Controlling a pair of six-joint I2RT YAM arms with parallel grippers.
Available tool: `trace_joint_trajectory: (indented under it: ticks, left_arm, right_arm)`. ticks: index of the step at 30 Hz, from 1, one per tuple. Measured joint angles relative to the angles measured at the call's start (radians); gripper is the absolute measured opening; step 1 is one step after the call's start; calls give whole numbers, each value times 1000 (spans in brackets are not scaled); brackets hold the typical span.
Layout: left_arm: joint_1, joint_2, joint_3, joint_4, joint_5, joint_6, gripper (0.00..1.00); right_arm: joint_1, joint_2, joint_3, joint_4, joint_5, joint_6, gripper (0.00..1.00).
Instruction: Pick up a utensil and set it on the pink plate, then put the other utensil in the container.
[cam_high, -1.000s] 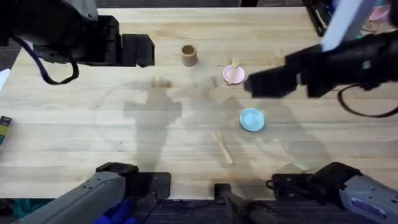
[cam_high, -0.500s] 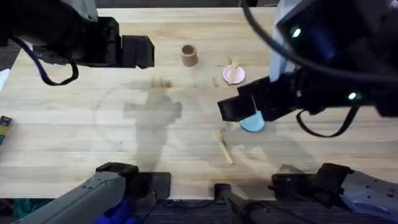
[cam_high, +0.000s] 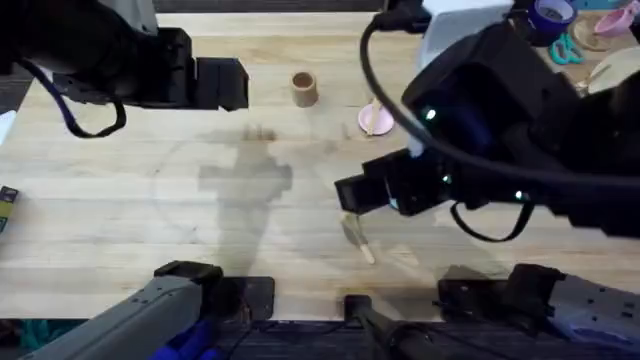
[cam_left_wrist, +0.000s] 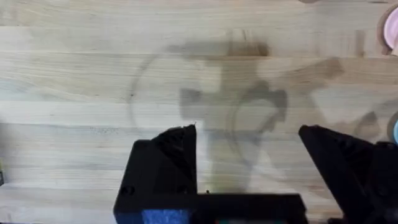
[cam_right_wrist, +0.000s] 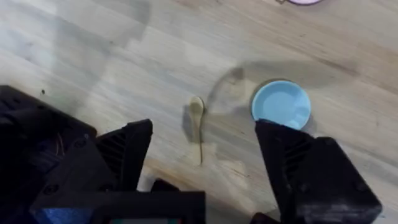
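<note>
A pale wooden fork (cam_high: 376, 108) lies on the pink plate (cam_high: 368, 124) at the back of the table, and the plate's edge (cam_left_wrist: 393, 28) shows in the left wrist view. The tan container (cam_high: 304, 88) stands upright to the plate's left. Nearer the front lies the wooden spoon (cam_high: 358, 240) (cam_right_wrist: 198, 119), flat on the wood. My right gripper (cam_high: 352, 192) (cam_right_wrist: 205, 162) hangs open above it, with nothing between the fingers. At the back left, my left gripper (cam_high: 222, 82) (cam_left_wrist: 249, 168) is open over bare wood.
A light-blue plate (cam_right_wrist: 281, 104) sits right beside the spoon; the right arm covers it in the overhead view. Scissors and tape (cam_high: 556, 30) lie at the back right corner. A small dark item (cam_high: 6, 205) rests at the left edge.
The right arm has swung left and toward the front, coming over the spoon and hiding the blue plate from above. The left arm has stayed put.
</note>
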Motion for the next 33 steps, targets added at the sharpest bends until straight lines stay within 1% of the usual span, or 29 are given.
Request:
trace_joint_trajectory:
  ticks: [4, 10, 15, 20, 28, 33]
  left_arm:
    - [0, 0, 0, 0, 0, 0, 993]
    - [0, 0, 0, 0, 0, 0, 993]
    - [0, 0, 0, 0, 0, 0, 993]
    - [0, 0, 0, 0, 0, 0, 993]
    - [0, 0, 0, 0, 0, 0, 993]
    - [0, 0, 0, 0, 0, 0, 993]
  right_arm:
    - [41, 2, -26, 2, 24, 42, 996]
    - [46, 24, -82, 39, 48, 122, 996]
    - [53, 25, -117, 81, 55, 147, 995]
    - [95, 34, -144, 111, 55, 154, 996]
    - [163, 147, -155, 140, 55, 157, 996]
    - [187, 218, -159, 188, 54, 157, 996]
